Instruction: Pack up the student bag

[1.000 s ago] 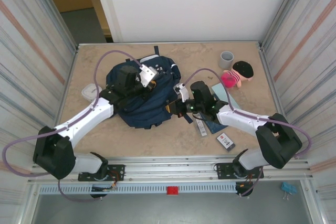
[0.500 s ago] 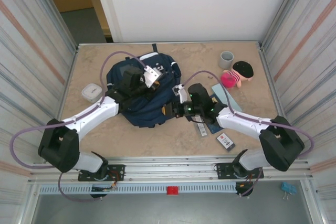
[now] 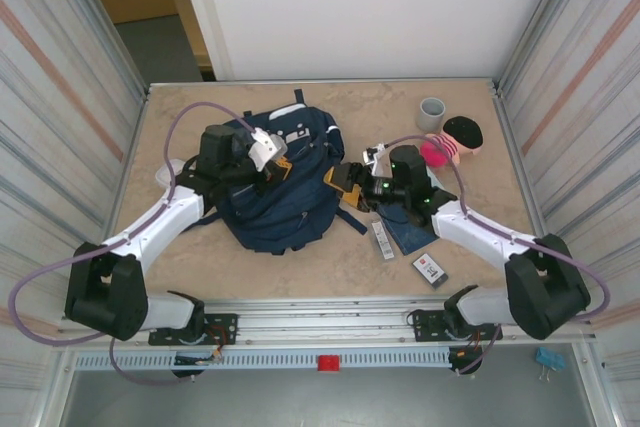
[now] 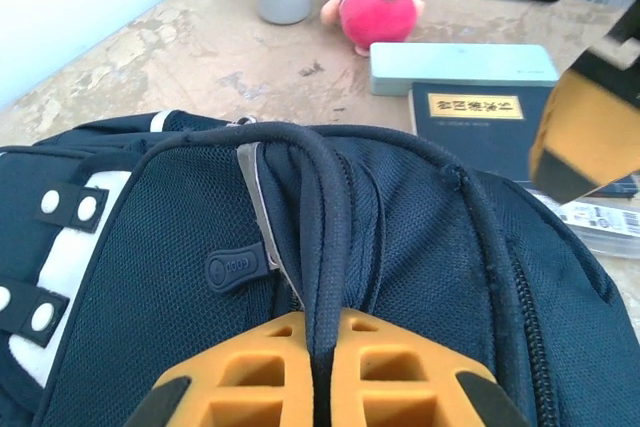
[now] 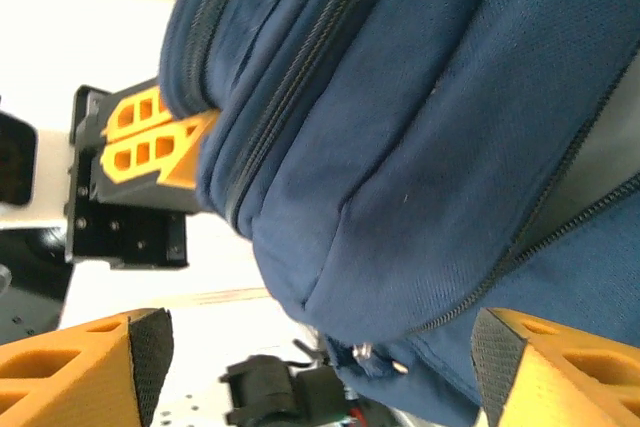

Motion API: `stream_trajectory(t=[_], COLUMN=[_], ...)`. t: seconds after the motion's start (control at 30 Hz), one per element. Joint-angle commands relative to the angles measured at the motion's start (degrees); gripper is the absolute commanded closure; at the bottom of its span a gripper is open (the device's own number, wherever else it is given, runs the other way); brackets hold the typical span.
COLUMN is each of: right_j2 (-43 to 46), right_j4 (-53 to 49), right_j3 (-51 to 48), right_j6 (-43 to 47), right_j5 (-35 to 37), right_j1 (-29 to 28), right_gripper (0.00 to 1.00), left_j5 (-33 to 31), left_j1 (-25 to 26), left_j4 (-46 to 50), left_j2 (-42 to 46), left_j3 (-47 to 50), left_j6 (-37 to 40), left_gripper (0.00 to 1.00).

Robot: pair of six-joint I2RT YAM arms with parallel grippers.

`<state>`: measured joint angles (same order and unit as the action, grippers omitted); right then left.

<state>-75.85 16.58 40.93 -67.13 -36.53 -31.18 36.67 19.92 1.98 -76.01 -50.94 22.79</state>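
1. A beige marbled tabletop (image 3: 200, 277) lies inside metal-walled sides.
2. The left gripper (image 4: 322, 372) is clamped on the dark piped edge (image 4: 328, 197) of the large navy-blue fabric backpack (image 3: 285, 202), which lies mid-table.
3. The right gripper (image 3: 348, 185) is spread and empty, with the bag's zippered side just ahead.
4. The bag looks soft, floppy and light, so straps or zipper edges are the best holds.

A grey cup (image 3: 432, 112) stands upright near the far right of the table (image 3: 330, 269). Just beside it lies a plush doll (image 3: 455, 139) with a pink body and black hair. In the left wrist view, a pale teal case (image 4: 463, 66) lies flat in front of the doll, with a dark blue book (image 4: 478, 132) bearing a yellow title label against its near edge. A white barcoded strip (image 3: 383, 240) lies beside the book, and a small white card (image 3: 430, 268) sits nearer the front edge.
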Motion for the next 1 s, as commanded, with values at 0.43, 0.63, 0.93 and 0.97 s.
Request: stream_trajectory(t=[0.43,0.63,0.93,0.97], right_j2=[-11.5,-10.4,-9.7,-9.8], right_j4=[24.2,23.7,18.6,18.6], right_j3=[-1.0,-0.2,5.2,5.8], right_j6=[-22.2,-20.3,-12.6,-11.6], right_j5=[7.4,12.2,15.6,15.6], right_j1=[-5.1,-6.8,-9.1,-9.5], right_gripper=[0.78,1.00,1.00,1.00], left_j5=[1.6,-14.0,-46.8,-49.1], left_j1=[-0.2,2.5,19.2,21.8], left_j4=[-5.0,7.0,34.8,37.0], left_j2=[1.7,8.7,21.7,22.6], left_j3=[-2.3,-3.3,-8.9,-8.5], left_j6=[-4.5,-10.5,-39.8,-44.9], left_gripper=[1.00,0.64,0.50,0.49])
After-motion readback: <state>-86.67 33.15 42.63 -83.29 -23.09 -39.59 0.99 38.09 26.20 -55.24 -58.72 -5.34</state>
